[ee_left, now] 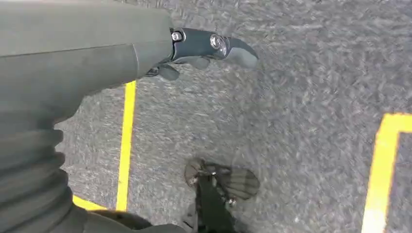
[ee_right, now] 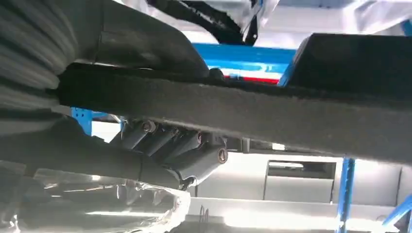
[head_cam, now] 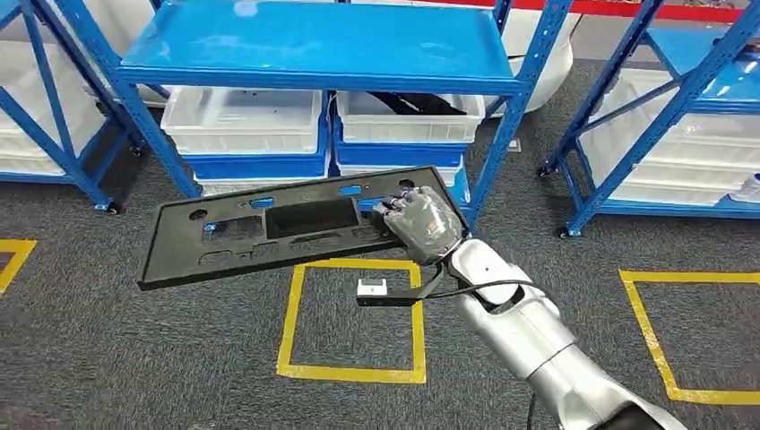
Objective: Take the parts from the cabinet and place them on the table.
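A long flat black plastic panel (head_cam: 269, 231) with several cut-outs hangs in the air in front of the blue cabinet (head_cam: 314, 45). My right hand (head_cam: 419, 224) grips its right end, fingers over the top. Up close in the right wrist view, the panel's edge (ee_right: 272, 111) crosses the picture, with the thumb above and the dark fingers (ee_right: 170, 145) beneath it. My left hand (ee_left: 204, 48) hangs over the grey carpet, holding nothing; its fingers are mostly hidden behind the wrist cover.
White bins (head_cam: 242, 116) on blue crates sit on the cabinet's low level; one bin (head_cam: 408, 112) holds a dark part. More blue racks stand left and right (head_cam: 681, 107). Yellow tape squares (head_cam: 349, 318) mark the grey carpet.
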Action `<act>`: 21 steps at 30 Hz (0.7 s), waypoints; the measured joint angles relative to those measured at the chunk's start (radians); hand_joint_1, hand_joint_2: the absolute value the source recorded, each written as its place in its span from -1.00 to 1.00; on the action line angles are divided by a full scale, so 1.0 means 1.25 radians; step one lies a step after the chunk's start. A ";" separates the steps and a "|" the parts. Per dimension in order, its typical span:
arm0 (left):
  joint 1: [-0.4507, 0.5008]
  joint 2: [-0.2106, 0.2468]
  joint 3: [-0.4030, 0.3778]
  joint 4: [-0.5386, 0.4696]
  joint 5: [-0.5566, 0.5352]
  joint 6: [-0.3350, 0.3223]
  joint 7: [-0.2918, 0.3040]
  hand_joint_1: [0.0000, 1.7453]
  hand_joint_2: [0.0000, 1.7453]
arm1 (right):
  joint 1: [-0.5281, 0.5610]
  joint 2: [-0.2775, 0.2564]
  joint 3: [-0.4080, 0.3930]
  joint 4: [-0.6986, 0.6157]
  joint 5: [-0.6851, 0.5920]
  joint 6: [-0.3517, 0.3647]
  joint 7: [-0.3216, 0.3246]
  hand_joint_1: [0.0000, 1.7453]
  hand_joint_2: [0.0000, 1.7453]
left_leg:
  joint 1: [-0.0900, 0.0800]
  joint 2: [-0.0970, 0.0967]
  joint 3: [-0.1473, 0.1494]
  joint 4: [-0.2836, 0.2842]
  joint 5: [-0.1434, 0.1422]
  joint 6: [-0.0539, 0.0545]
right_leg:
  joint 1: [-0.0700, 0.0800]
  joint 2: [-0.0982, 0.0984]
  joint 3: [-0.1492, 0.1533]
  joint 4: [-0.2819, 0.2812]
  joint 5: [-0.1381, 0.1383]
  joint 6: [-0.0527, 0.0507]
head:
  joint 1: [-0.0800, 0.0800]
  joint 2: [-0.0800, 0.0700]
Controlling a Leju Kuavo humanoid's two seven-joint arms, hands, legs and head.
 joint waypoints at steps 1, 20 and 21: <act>0.000 0.000 0.000 0.000 -0.001 0.000 0.000 -1.00 1.00 | 0.002 -0.001 0.000 0.000 0.000 0.000 0.001 1.00 1.00 | -0.002 0.000 -0.013 0.000 0.011 0.000 | 0.000 0.000 -0.009 0.053 -0.014 0.004 | 0.001 0.000; 0.006 0.002 0.000 0.000 0.002 -0.002 -0.002 -1.00 1.00 | 0.014 0.008 0.012 -0.015 0.012 0.036 0.019 1.00 1.00 | 0.013 0.001 -0.046 0.178 -0.007 -0.064 | -0.002 -0.001 0.097 -0.178 0.109 -0.020 | -0.008 0.000; 0.003 0.002 0.000 0.000 0.001 -0.002 -0.002 -1.00 1.00 | 0.014 0.008 0.012 -0.016 0.012 0.037 0.019 1.00 1.00 | 0.017 0.000 0.011 0.109 -0.024 -0.067 | -0.003 0.000 0.086 -0.168 0.113 -0.013 | -0.008 0.000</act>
